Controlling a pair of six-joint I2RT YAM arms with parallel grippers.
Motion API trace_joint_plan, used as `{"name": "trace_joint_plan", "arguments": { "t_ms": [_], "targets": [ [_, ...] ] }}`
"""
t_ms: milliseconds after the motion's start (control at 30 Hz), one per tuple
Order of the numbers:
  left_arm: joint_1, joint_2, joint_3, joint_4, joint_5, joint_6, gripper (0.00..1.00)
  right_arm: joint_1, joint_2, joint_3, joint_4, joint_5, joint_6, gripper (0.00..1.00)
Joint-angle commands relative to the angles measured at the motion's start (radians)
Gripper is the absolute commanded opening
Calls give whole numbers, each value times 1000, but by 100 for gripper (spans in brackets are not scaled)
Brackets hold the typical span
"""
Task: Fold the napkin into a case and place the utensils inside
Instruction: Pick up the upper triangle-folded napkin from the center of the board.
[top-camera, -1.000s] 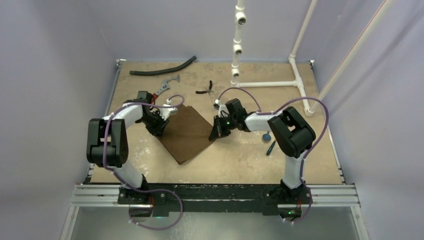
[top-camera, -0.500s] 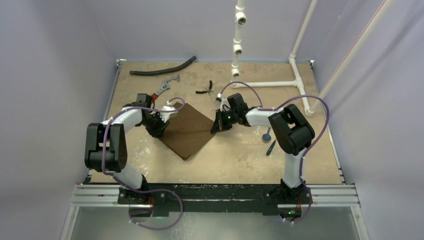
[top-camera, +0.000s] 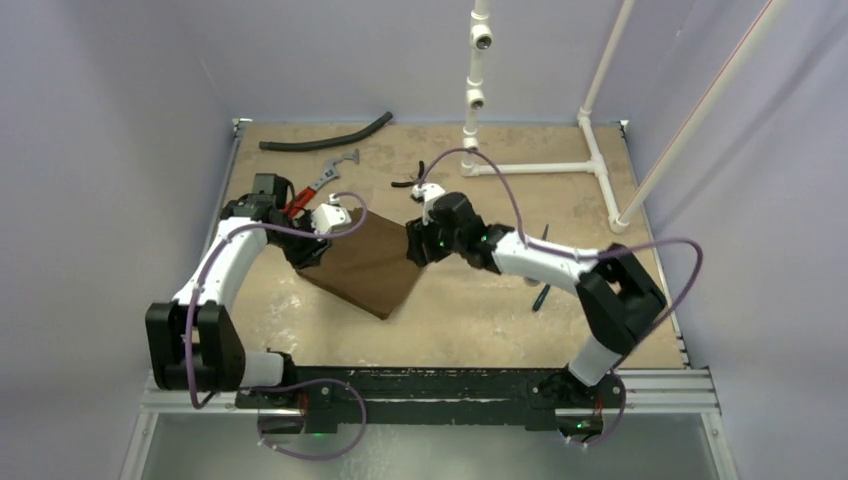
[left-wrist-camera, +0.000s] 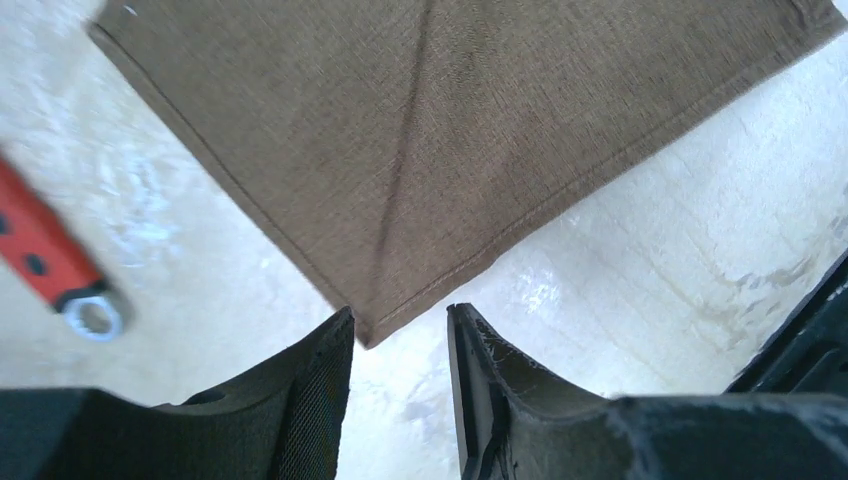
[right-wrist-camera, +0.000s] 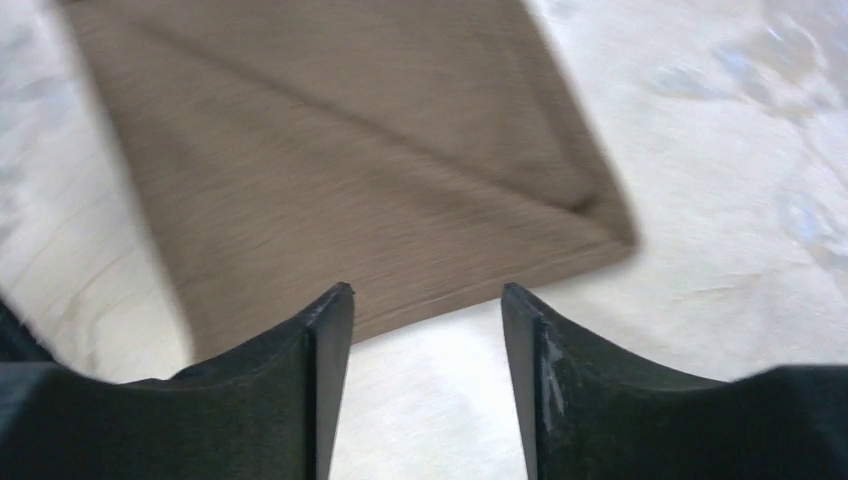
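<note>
**Both grippers open at the cloth – napkin flat at mid-table**

We are over the tan table (top-camera: 470, 320), and the dark-brown napkin (top-camera: 365, 265) lies spread in the middle with one arm at each side. It sits as a skewed four-sided shape, one corner pointing toward the near edge.

On the left side, the left gripper (left-wrist-camera: 400, 315) has its jaws apart with a narrow gap between them. A napkin corner pokes right up to that gap. The tip of the cloth sits just at the inner edge of one finger (left-wrist-camera: 325, 370), but nothing is clamped. A crease runs up the fabric from that corner. Just off to the side lies the red-handled wrench (left-wrist-camera: 45, 255), its ring end resting on the bare table close to the napkin's edge.

On the other side, the right gripper (right-wrist-camera: 425, 295) stands wider open – only bare table shows between its fingers. The napkin's hem runs just ahead of the fingertips. That view is blurred, though a doubled layer shows at the cloth's corner.

One dark utensil (top-camera: 541, 297), thin and slanted, lies on the table to the right of the napkin, well apart from it and just on the near side of the right forearm.

Along the back sit the small pliers (top-camera: 408, 182), the black hose (top-camera: 325, 138) and the white pipe frame (top-camera: 540, 168).
</note>
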Motion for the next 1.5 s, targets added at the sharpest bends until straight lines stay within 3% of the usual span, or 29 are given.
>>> {"name": "trace_joint_plan", "arguments": {
  "t_ms": [0, 67, 200, 333, 433, 933, 1067, 1467],
  "targets": [
    [21, -114, -30, -89, 96, 244, 41, 180, -200, -187, 217, 157, -85, 66],
    [22, -134, -83, -88, 90, 343, 41, 241, -226, -276, 312, 168, -104, 73],
    [26, -144, -127, -48, 76, 436, 41, 359, -217, -350, 440, 221, -153, 75],
    [72, -114, -87, -5, 120, 403, 41, 471, -204, -425, 625, 270, -287, 77],
    [125, -49, -24, -34, 171, 383, 41, 505, -167, -416, 675, 242, -336, 77],
    [172, -16, -104, -33, 161, 650, 41, 562, 23, -328, 625, 364, -425, 74],
    [161, -17, -125, -10, 152, 654, 43, 562, 20, -345, 622, 411, -397, 66],
    [159, -65, -181, -3, 90, 716, 43, 561, 18, -351, 515, 411, -360, 61]
  ]
}}
